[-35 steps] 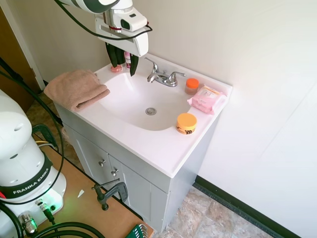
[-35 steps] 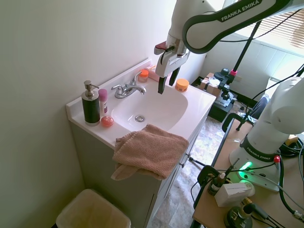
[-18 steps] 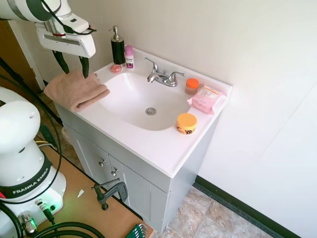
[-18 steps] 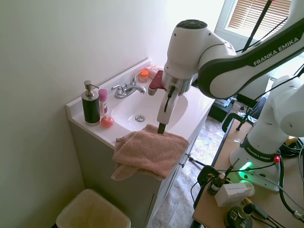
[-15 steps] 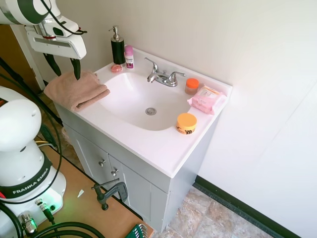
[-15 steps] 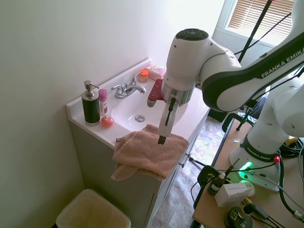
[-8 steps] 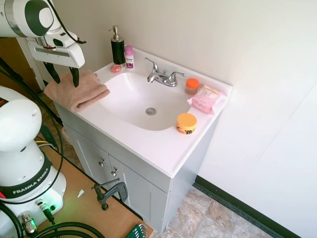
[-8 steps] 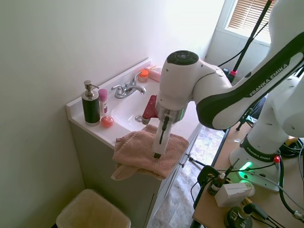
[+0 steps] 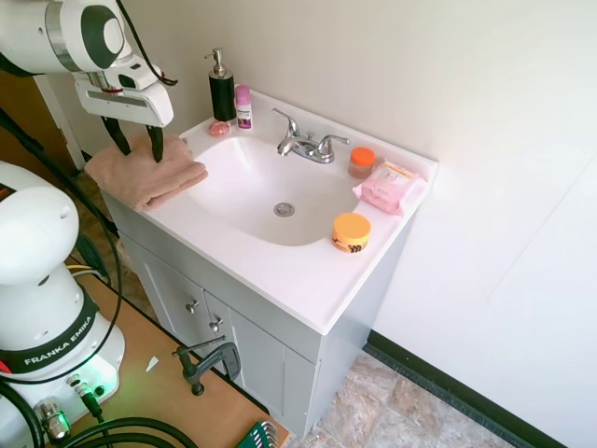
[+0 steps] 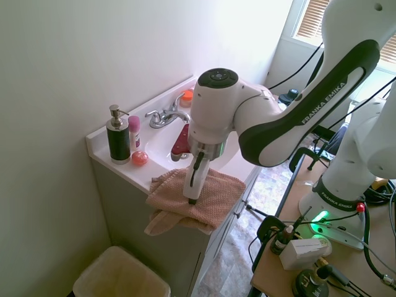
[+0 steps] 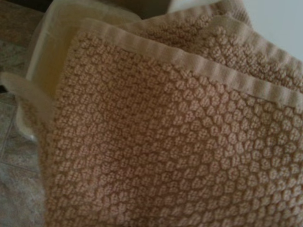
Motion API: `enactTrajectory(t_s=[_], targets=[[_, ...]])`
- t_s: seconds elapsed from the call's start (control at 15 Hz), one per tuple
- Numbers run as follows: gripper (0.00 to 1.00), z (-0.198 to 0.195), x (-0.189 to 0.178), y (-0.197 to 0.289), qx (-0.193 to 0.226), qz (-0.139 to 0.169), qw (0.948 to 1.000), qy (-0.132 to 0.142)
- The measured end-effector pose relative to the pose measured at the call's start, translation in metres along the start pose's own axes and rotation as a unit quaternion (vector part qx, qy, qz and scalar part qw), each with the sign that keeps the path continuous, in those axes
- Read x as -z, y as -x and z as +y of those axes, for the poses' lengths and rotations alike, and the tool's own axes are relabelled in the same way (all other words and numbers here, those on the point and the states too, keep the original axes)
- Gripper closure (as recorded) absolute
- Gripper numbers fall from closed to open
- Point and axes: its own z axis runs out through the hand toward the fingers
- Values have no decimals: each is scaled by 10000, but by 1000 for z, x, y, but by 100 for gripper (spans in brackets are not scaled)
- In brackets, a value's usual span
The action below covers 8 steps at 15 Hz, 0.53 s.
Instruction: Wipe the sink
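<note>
Wrist view is basically all towel point(image 11: 180, 142), that knobbly tan weave filling the shot, so the camera sits right over it; from the first exterior view the gripper point(image 9: 136, 142) has its two dark fingers spread apart, tips down on or just above the folded cloth, nothing pinched between them so far; my guess is it's lining up to grab the towel, since you need something to wipe with; the cloth sits folded on the vanity corner and hangs over the front edge, probably left there to be easy to reach; just beside the jaws is the sink point(image 9: 244, 177), white basin, drain bare, untouched as far as I can see; past it the faucet point(image 9: 305, 145), and near the jaws against the wall a soap dispenser point(image 9: 222, 89); further off, an orange jar point(image 9: 351, 231).
</note>
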Motion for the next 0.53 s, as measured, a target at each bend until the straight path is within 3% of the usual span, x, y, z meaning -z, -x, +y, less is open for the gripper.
enactTrajectory(t_s=[0.47,0.53], targets=[[0,5,-18,-8,-81,-146,9998,96],[100,5,-18,-8,-82,-146,9998,97]])
